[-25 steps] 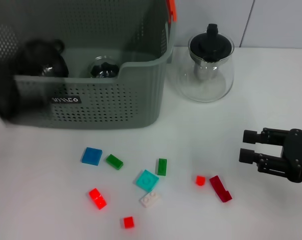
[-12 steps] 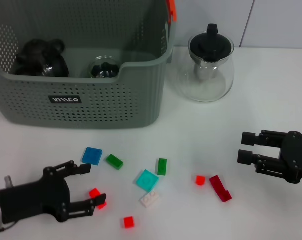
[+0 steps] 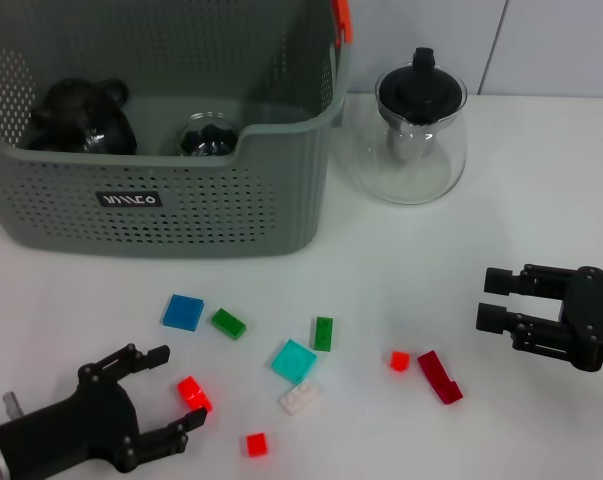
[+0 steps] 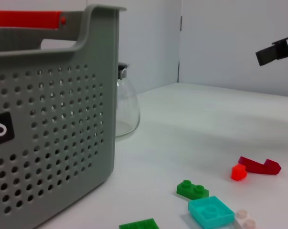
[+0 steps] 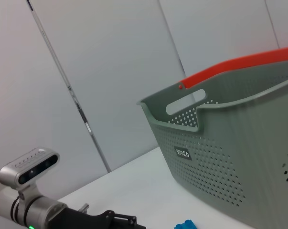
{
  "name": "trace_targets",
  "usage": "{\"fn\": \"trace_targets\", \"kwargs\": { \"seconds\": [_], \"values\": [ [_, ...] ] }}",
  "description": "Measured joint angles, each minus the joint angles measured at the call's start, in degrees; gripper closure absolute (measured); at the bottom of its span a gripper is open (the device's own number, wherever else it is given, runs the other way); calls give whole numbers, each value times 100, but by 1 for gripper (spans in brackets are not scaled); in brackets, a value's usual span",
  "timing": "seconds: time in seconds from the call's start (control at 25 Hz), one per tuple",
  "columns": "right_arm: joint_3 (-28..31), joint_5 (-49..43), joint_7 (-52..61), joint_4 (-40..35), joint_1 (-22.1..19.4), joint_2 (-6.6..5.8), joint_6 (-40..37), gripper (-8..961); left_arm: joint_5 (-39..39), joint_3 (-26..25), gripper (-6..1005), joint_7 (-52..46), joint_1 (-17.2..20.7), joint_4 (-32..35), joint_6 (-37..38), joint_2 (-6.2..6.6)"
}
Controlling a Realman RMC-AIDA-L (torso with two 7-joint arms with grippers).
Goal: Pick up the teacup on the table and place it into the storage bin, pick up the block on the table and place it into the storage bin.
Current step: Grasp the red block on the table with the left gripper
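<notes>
The grey-green storage bin [image 3: 221,215] stands at the back left, also seen in the left wrist view [image 4: 48,143] and the right wrist view [image 5: 239,157]. Inside it lie a small glass teacup [image 3: 206,135] and a dark round pot [image 3: 76,115]. Several small blocks are scattered on the table in front of the bin. My left gripper [image 3: 178,388] is open low at the front left. A red block [image 3: 193,393] sits at the mouth of its fingers, untouched. My right gripper [image 3: 496,300] is open at the right, above the table and holding nothing.
A glass teapot [image 3: 421,130] with a black lid stands right of the bin. Loose blocks include blue [image 3: 183,312], green [image 3: 228,323], teal [image 3: 294,360], white [image 3: 299,399], small red [image 3: 400,361] and dark red [image 3: 440,377]. The left wrist view shows green [image 4: 192,189] and teal [image 4: 210,212] blocks.
My left arm has come away from the bin's left side down to the front left of the table. Its open fingers now sit at the red block. The right gripper barely moved.
</notes>
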Motion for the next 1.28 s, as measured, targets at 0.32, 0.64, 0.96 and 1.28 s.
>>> {"fn": "trace_targets", "kwargs": {
  "seconds": [0.32, 0.64, 0.96, 1.28],
  "values": [
    [-9, 0, -17, 5, -5, 2, 2, 370, 6, -93, 153, 532, 39, -424, -405, -8],
    [-5, 0, -10, 5, -15, 10, 7, 370, 26, -241, 283, 673, 12, -518, -502, -7],
    [-6, 0, 3, 5, -13, 12, 17, 370, 37, -237, 362, 744, 6, -574, -576, -19],
    [-6, 0, 12, 5, -13, 11, 36, 370, 68, -195, 392, 755, -13, -631, -634, -17]
  ]
}}
